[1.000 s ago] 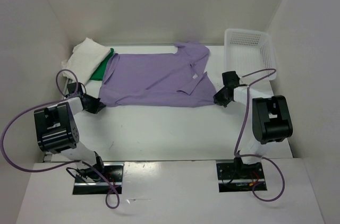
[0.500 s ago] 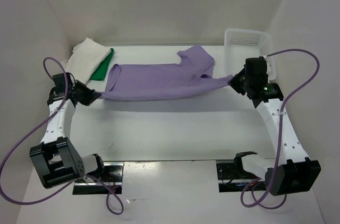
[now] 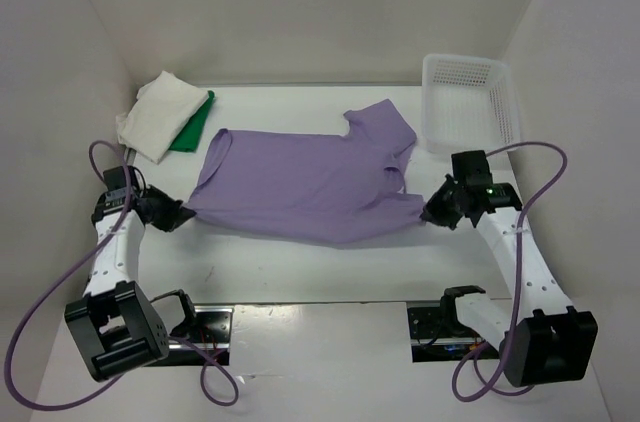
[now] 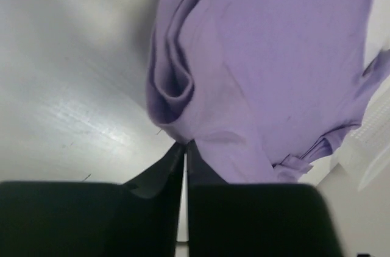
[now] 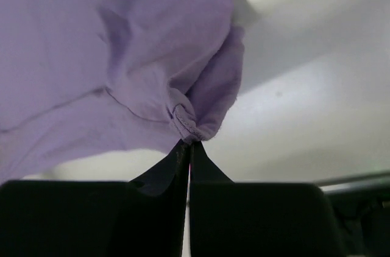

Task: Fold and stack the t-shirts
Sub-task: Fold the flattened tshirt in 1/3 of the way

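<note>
The light purple t-shirt point(image 3: 300, 177) is stretched across the middle of the table, held at both near corners. My left gripper point(image 3: 183, 212) is shut on its left hem corner, seen close in the left wrist view point(image 4: 183, 141). My right gripper point(image 3: 428, 213) is shut on the end of its near sleeve, seen in the right wrist view point(image 5: 190, 140). The shirt point(image 4: 268, 56) hangs bunched from the jaws and also fills the right wrist view point(image 5: 109, 56). The folded white-cream t-shirt point(image 3: 155, 114) lies at the back left, with the bright green t-shirt point(image 3: 193, 126) partly under it.
A white plastic lattice basket point(image 3: 468, 102) stands at the back right, close to the right arm. White walls enclose the table on the left, back and right. Purple cables loop beside both arms.
Both grippers, each holding a corner, lifted the purple shirt, then drew it toward the near edge; they still hold its near side up off the table.
</note>
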### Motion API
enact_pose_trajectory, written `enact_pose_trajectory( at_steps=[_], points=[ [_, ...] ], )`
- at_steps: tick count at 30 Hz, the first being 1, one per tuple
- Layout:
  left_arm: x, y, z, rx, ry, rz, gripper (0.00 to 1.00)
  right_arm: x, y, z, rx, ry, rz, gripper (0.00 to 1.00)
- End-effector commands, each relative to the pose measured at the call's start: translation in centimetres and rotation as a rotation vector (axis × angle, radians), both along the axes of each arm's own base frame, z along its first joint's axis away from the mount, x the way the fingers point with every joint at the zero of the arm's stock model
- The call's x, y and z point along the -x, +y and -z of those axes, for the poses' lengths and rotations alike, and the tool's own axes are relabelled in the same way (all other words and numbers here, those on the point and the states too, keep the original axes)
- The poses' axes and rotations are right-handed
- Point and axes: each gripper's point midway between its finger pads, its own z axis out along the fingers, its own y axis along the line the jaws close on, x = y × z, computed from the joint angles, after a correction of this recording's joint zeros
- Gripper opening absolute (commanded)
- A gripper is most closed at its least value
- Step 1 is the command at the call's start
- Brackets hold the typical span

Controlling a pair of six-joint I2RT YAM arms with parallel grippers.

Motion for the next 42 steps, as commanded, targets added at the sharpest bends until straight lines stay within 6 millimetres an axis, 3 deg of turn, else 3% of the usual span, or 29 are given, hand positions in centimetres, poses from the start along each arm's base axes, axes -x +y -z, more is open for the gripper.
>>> enact_pose_trajectory(
  at_steps=[1, 4, 5, 6, 7, 9, 11, 12, 15, 16, 17, 18, 19, 20, 21, 22, 23, 25, 26, 27, 28, 30, 31, 32, 34, 35, 36, 37, 42],
  points=[
    [1.9, -1.4, 0.5, 0.062, 0.039, 0.011, 0.16, 2.7, 1.1, -0.1, -0.080, 0.052, -0.010, 0.00],
    [3.4, -3.5, 1.3, 0.177, 0.073, 0.022, 0.30, 4.0, 0.8, -1.7, -0.059, 0.063, -0.022, 0.12],
    [3.6, -3.6, 1.4, 0.182, 0.084, 0.021, 0.55, 4.7, 0.7, -2.0, -0.058, 0.083, -0.021, 0.19],
    [4.1, -3.8, 1.6, 0.188, 0.097, 0.020, 0.67, 5.0, 0.7, -2.4, -0.053, 0.088, -0.029, 0.29],
    [3.9, -3.1, 1.4, 0.158, 0.087, -0.002, 0.76, 5.1, 0.5, -3.1, -0.046, 0.080, -0.025, 0.53],
    [3.0, -1.6, -0.4, 0.073, 0.065, -0.013, 0.94, 5.7, 0.3, -3.1, -0.025, 0.100, -0.038, 0.61],
    [1.8, 0.5, -2.5, -0.046, 0.016, -0.018, 1.00, 5.4, -0.6, -3.7, 0.017, 0.084, -0.014, 0.61],
    [0.4, 1.5, -4.8, -0.093, -0.036, -0.023, 1.00, 5.1, -0.7, -3.8, 0.024, 0.068, -0.009, 0.62],
    [-1.9, 1.3, -6.2, -0.140, -0.126, 0.027, 1.00, 2.6, 0.1, -3.5, 0.008, 0.018, -0.043, 0.55],
    [-2.1, 0.5, -5.5, -0.120, -0.141, 0.058, 1.00, 2.1, 0.7, -2.7, -0.010, 0.024, -0.065, 0.38],
    [-3.6, 0.1, -5.6, -0.120, -0.204, 0.073, 1.00, 1.2, 1.1, -2.3, -0.030, 0.008, -0.063, 0.29],
    [-4.0, -1.3, -5.3, -0.103, -0.225, 0.114, 0.95, -1.2, 1.7, -1.5, -0.034, -0.055, -0.078, 0.19],
    [-4.4, -2.1, -4.9, -0.093, -0.233, 0.130, 0.82, -2.4, 2.1, -1.2, -0.045, -0.079, -0.076, 0.05],
    [-5.5, -3.3, -4.6, -0.100, -0.246, 0.166, 0.77, -3.7, 2.7, -0.2, -0.057, -0.062, -0.083, 0.02],
    [-6.2, -3.7, -4.5, -0.114, -0.246, 0.180, 0.72, -6.0, 3.0, -0.5, -0.062, -0.129, -0.084, 0.02],
    [-7.3, -3.7, -3.6, -0.136, -0.224, 0.181, 0.68, -6.9, 3.1, 0.3, -0.043, -0.126, -0.085, 0.02],
    [-8.6, -4.0, -4.3, -0.149, -0.246, 0.192, 0.63, -8.4, 3.7, 1.4, -0.041, -0.099, -0.095, 0.02],
    [-10.7, -4.7, -3.2, -0.141, -0.228, 0.220, 0.63, -10.9, 4.4, 1.7, -0.018, -0.128, -0.145, 0.05],
    [-11.6, -5.3, -3.2, -0.131, -0.234, 0.241, 0.63, -12.7, 4.2, 0.8, 0.007, -0.158, -0.141, 0.06],
    [-13.0, -5.6, -4.1, -0.129, -0.262, 0.243, 0.63, -13.6, 4.5, 2.4, 0.031, -0.114, -0.153, 0.06],
    [-13.8, -5.5, -3.8, -0.129, -0.263, 0.243, 0.63, -14.5, 4.3, 2.5, 0.045, -0.115, -0.144, 0.08],
    [-15.6, -5.4, -2.0, -0.117, -0.237, 0.237, 0.63, -16.7, 4.6, 1.2, 0.077, -0.163, -0.148, 0.16],
    [-17.0, -5.5, -0.9, -0.119, -0.217, 0.242, 0.63, -17.3, 4.6, 1.9, 0.098, -0.149, -0.144, 0.22],
    [-17.6, -5.6, -0.4, -0.112, -0.216, 0.247, 0.63, -18.8, 3.8, 1.0, 0.149, -0.181, -0.113, 0.34],
    [-18.7, -6.1, 1.4, -0.095, -0.184, 0.266, 0.63, -19.0, 3.0, 2.4, 0.222, -0.126, -0.115, 0.43],
    [-19.2, -6.1, 1.5, -0.096, -0.193, 0.265, 0.63, -19.8, 3.2, 1.9, 0.248, -0.144, -0.117, 0.47],
    [-19.8, -6.8, 1.3, -0.085, -0.207, 0.276, 0.63, -19.9, 2.5, 2.3, 0.298, -0.131, -0.129, 0.59],
    [-19.9, -7.3, 2.5, -0.079, -0.182, 0.289, 0.63, -19.5, 2.5, 4.0, 0.331, -0.070, -0.152, 0.61],
    [-21.7, -8.1, 5.1, -0.060, -0.164, 0.321, 0.63, -20.3, 3.4, 6.2, 0.478, 0.013, -0.235, 0.67]
  ],
)
